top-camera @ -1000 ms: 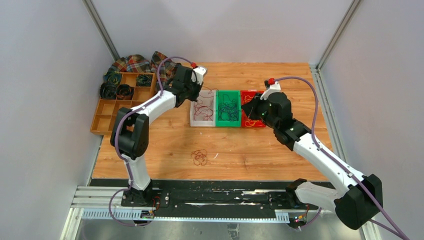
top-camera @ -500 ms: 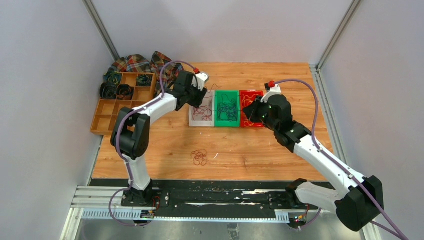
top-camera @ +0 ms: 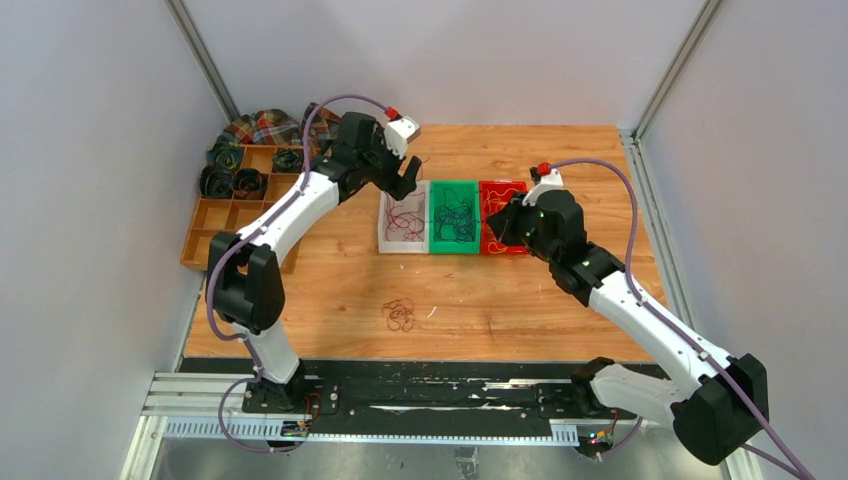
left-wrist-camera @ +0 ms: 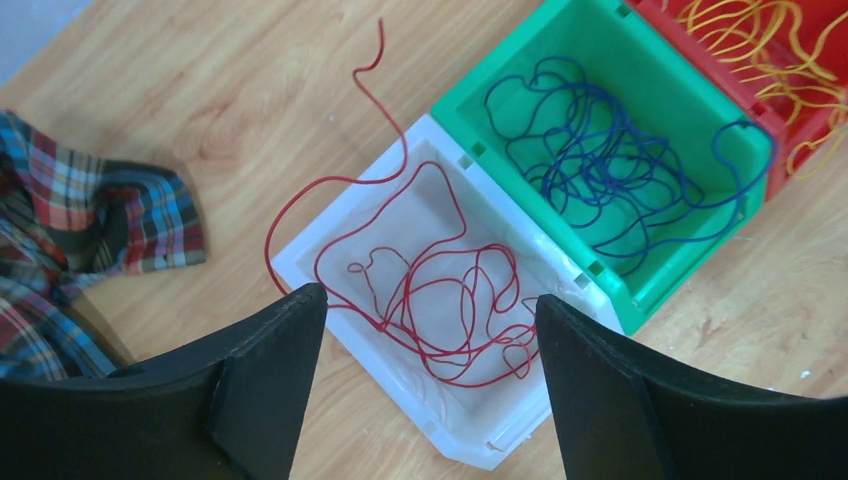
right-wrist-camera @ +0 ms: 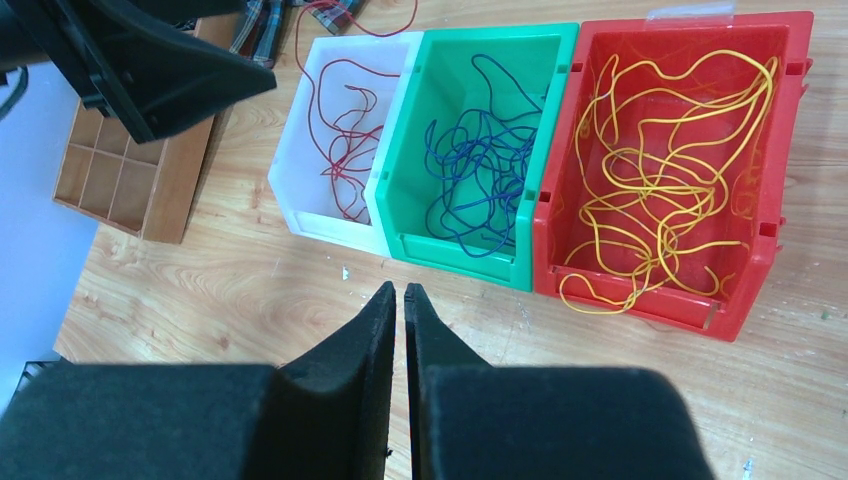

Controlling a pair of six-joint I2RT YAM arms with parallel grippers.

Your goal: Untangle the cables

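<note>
Three bins stand in a row. Red cables (left-wrist-camera: 452, 312) lie in the white bin (top-camera: 400, 243), and one strand trails over its rim onto the table. Dark blue cables (left-wrist-camera: 600, 170) fill the green bin (top-camera: 455, 247), and yellow cables (right-wrist-camera: 660, 170) fill the red bin (top-camera: 505, 247). A small loose red tangle (top-camera: 399, 314) lies on the table nearer the arms. My left gripper (left-wrist-camera: 430, 300) hangs open and empty above the white bin's far left corner. My right gripper (right-wrist-camera: 400, 290) is shut on nothing, above bare table in front of the bins.
A wooden compartment tray (top-camera: 215, 225) with dark coiled rolls (top-camera: 230, 182) sits at the far left. A plaid cloth (top-camera: 270, 127) lies behind it, close to the white bin. Grey walls enclose the table on three sides.
My left gripper has opened and risen back and to the left from the white bin, leaving the red cable lying in it. The right arm has barely moved.
</note>
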